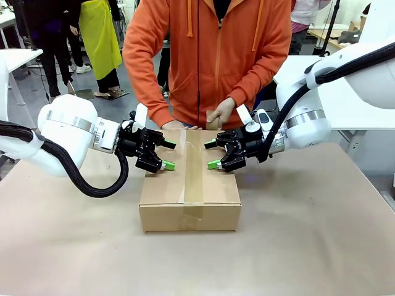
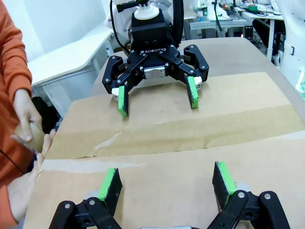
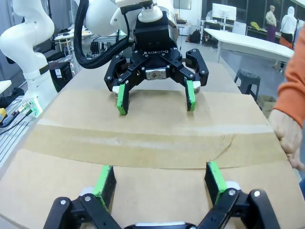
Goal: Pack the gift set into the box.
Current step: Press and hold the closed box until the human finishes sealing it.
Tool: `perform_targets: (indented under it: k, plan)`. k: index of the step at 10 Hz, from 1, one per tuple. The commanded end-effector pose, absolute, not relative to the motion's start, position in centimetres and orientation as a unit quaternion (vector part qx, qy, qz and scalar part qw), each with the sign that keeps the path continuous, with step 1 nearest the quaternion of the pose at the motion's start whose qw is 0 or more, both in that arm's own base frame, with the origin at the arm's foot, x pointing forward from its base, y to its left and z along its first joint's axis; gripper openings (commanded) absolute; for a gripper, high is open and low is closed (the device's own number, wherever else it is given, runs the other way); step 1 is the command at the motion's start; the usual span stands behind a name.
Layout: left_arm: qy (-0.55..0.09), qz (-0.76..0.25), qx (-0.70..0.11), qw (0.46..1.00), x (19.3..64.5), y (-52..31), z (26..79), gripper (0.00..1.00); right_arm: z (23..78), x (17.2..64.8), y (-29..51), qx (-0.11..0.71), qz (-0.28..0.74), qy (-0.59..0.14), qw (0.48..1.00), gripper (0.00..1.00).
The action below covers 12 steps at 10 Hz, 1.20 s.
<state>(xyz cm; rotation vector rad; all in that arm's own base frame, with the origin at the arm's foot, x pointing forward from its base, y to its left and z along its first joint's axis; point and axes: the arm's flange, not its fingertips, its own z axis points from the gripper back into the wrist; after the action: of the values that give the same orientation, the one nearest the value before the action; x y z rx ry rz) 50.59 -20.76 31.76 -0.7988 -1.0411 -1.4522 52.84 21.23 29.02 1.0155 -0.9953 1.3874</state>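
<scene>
The box (image 1: 189, 197) is a brown carton in the middle of the table, its flaps closed and a tape strip (image 1: 192, 172) along the top seam. My left gripper (image 1: 168, 155) hovers open over the box's left top, fingers pointing right. Facing it from the right is my right gripper (image 1: 212, 155), also open, with nothing between its fingers. The left wrist view shows its own gripper (image 2: 167, 181) above the box (image 2: 190, 129) and the right gripper (image 2: 157, 99) opposite. In the right wrist view its own gripper (image 3: 160, 177) faces the left gripper (image 3: 156, 98). The gift set is out of view.
A person in an orange hoodie stands at the far side, hands (image 1: 221, 114) at the box's far edge, one hand (image 2: 26, 114) close to my grippers. Brown paper covers the table (image 1: 308, 234). White tables (image 1: 345, 105) stand behind on the right.
</scene>
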Motion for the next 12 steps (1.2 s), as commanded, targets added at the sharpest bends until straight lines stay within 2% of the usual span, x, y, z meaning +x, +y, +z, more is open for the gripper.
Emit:
perform_targets:
  k: [1,7,8,10,12]
  plan:
    - [-0.443,-0.622,-0.336,0.552,50.4,-20.6,31.4,1.0,28.8,52.7,21.2,0.422,0.589,-0.422,0.545,1.0]
    - [-0.441,-0.616,-0.339,0.558,50.6,-20.8,31.8,1.0,29.0,52.9,21.2,0.428,0.585,-0.42,0.546,1.0]
    - [-0.456,-0.618,-0.356,0.532,49.0,-18.5,34.1,1.0,31.3,52.1,19.3,0.451,0.554,-0.431,0.552,1.0]
    - [-0.54,-0.574,-0.4,0.468,44.6,-10.5,37.4,1.0,36.3,49.2,11.6,0.459,0.501,-0.512,0.526,1.0]
    - [-0.6,-0.52,-0.395,0.461,40.8,-2.4,36.0,1.0,37.4,45.5,4.0,0.395,0.433,-0.611,0.533,1.0]
